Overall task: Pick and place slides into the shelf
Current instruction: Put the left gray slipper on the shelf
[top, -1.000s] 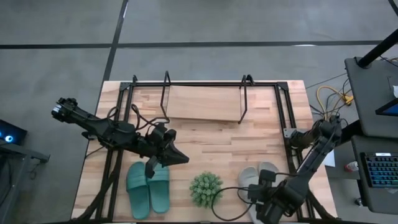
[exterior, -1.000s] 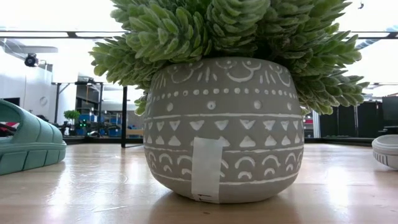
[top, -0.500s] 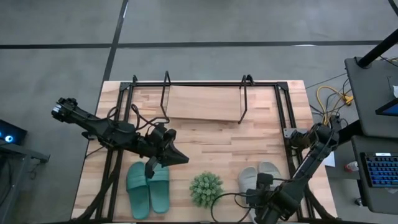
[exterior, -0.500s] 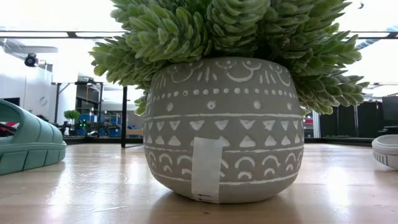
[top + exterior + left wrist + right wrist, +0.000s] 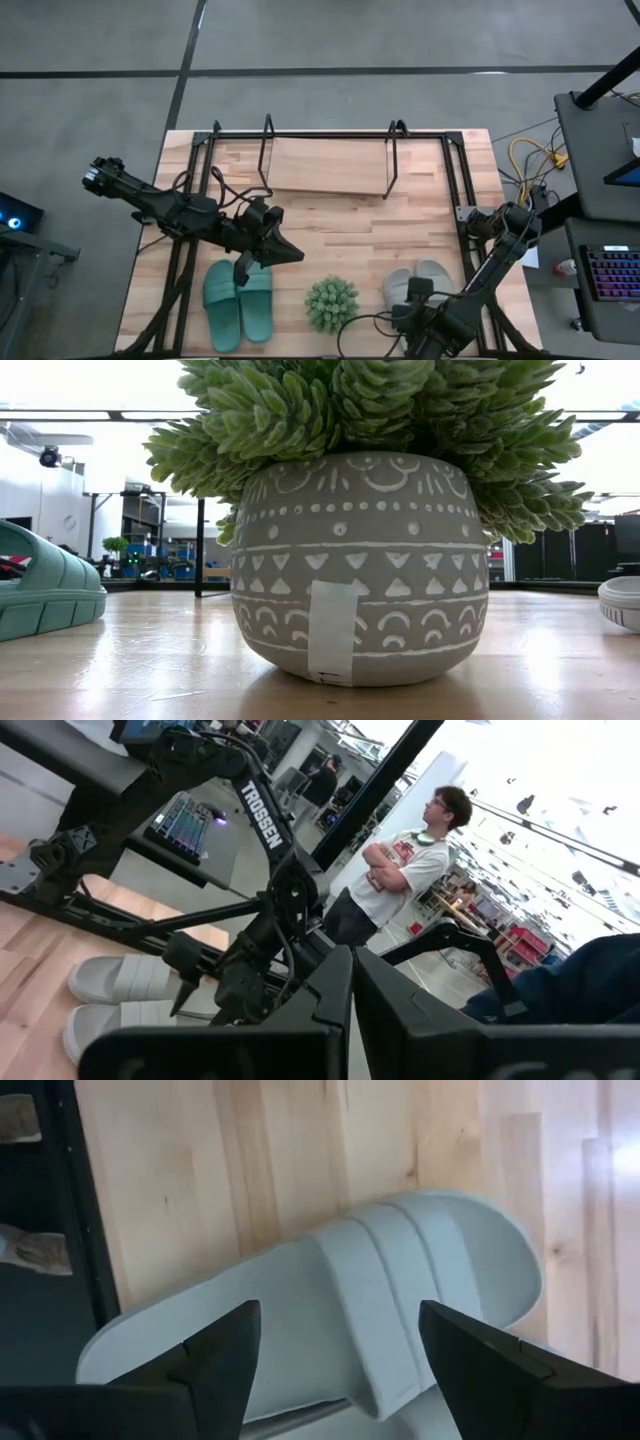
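The two teal slides (image 5: 238, 300) lie side by side, soles down, near the table's near-left edge; one shows in the low view (image 5: 40, 592). The pale grey pair (image 5: 420, 280) lies near the near-right edge. The shelf (image 5: 328, 165), black wire with a wooden board, stands at the far edge. My left gripper (image 5: 296, 256) is shut and hovers beside the far end of the teal pair, pointing toward the table's right (image 5: 350, 975). My right gripper (image 5: 413, 300) is open and points down over a grey slide (image 5: 400, 1300), its fingers standing either side of the strap (image 5: 375, 1315), above it.
A spiky green plant in a patterned grey pot (image 5: 331, 304) stands between the two pairs and fills the low view (image 5: 355, 560). Black table-frame rails (image 5: 455, 200) run along both sides. Bare wood (image 5: 340, 225) lies between shelf and slides. A person (image 5: 405, 870) stands beyond the table.
My right arm has drawn a little toward the table's near edge and left over the grey slides, its gripper still pointing down. The slides, the plant and my left arm have stayed where they were.
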Robot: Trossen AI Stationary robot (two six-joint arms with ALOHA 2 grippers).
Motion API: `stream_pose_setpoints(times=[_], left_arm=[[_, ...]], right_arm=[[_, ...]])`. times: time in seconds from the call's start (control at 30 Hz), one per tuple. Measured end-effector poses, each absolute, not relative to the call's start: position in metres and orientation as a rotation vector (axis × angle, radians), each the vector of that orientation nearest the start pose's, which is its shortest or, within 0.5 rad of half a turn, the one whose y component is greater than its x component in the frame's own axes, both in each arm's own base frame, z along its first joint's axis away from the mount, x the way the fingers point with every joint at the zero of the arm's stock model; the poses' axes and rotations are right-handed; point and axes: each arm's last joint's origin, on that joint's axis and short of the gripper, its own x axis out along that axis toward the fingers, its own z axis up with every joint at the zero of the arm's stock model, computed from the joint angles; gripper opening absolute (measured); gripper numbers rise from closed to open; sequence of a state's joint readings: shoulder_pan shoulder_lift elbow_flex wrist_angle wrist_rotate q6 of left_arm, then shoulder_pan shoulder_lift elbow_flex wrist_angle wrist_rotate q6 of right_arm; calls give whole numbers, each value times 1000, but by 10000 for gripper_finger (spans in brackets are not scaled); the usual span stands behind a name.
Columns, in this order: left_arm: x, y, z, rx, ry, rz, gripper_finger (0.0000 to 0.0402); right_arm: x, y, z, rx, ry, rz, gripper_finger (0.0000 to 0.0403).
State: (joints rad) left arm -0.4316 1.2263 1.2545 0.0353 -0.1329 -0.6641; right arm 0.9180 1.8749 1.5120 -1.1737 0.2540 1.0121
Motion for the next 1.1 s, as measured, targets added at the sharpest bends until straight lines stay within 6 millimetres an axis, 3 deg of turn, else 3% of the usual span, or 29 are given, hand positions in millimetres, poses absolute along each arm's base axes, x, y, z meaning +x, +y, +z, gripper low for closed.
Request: stream_pose_setpoints(times=[1.1], left_arm=[[243,-105,429,-655,19,-311,0]], right_arm=[[208,262,188,-49,1352,-277,258]])
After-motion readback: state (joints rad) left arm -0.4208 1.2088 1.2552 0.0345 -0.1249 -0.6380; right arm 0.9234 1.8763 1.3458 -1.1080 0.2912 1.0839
